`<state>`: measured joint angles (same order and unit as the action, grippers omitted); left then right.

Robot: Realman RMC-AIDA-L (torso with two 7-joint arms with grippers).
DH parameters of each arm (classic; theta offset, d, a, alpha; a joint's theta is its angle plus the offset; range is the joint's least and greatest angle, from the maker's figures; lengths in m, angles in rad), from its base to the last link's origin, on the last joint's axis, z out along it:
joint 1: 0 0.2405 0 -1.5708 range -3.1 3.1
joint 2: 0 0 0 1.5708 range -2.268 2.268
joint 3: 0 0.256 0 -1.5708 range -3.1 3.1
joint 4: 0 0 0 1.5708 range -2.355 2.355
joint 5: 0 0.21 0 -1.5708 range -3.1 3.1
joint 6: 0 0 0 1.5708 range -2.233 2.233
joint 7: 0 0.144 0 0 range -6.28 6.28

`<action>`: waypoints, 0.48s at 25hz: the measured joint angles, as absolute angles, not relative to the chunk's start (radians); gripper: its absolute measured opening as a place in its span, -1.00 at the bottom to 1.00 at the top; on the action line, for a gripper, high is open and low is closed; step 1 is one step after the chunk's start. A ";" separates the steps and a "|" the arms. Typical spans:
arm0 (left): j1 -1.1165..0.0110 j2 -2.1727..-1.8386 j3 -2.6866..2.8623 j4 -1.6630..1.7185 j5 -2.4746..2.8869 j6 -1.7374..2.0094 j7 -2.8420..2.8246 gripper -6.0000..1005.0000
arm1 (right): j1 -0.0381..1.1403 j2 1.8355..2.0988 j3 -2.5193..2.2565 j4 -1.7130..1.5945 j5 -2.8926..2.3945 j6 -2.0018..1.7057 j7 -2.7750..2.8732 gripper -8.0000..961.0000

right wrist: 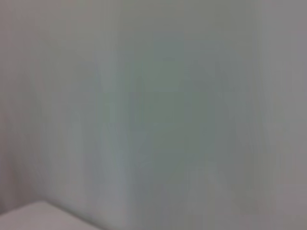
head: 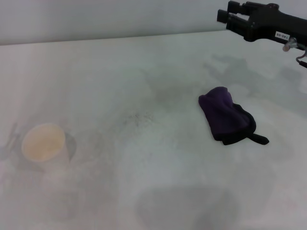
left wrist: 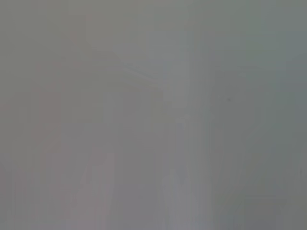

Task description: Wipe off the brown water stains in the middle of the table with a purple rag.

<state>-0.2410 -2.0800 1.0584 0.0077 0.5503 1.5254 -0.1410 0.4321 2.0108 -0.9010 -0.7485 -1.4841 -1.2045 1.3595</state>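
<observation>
Black fingers (head: 229, 17) of the right gripper (head: 232, 18) spread with a gap between them, holding nothing, raised over the far right part of the pale white surface (head: 120, 72) and well apart from everything on it. Probably lifted there to keep clear of the work area.

Nearer and lower, right of centre: crumpled purple rag with a black edge and a short black tab (head: 226, 117), lying loose on the surface, not gripped. Just left of it, near the middle, a faint scatter of brownish specks (head: 139, 117), hard to make out; could be the stain awaiting wiping or thin traces remaining after it. Rag's spot beside the specks fits either.

Far left, near edge: small round pale cup with yellowish contents (head: 44, 143), well away from rag and specks.

Left gripper absent from every view.

Head view alone shows gripper, rag, specks and cup. Both wrist views blank grey haze, save for a pale corner of a surface at the bottom left of the right one.
</observation>
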 joint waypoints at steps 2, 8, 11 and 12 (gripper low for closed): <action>-0.243 -2.080 1.058 0.008 0.550 1.525 -0.141 0.78 | 0.425 2.012 -0.904 -0.705 -1.413 -1.222 1.274 -0.11; -0.249 -2.080 1.058 0.008 0.548 1.525 -0.141 0.78 | 0.419 2.013 -0.900 -0.553 -1.205 -1.293 1.009 -0.11; -0.251 -2.080 1.058 0.008 0.547 1.525 -0.141 0.78 | 0.417 2.014 -0.899 -0.494 -1.125 -1.342 0.906 -0.11; -0.251 -2.080 1.058 0.008 0.547 1.524 -0.141 0.78 | 0.417 2.014 -0.898 -0.481 -1.109 -1.351 0.885 -0.11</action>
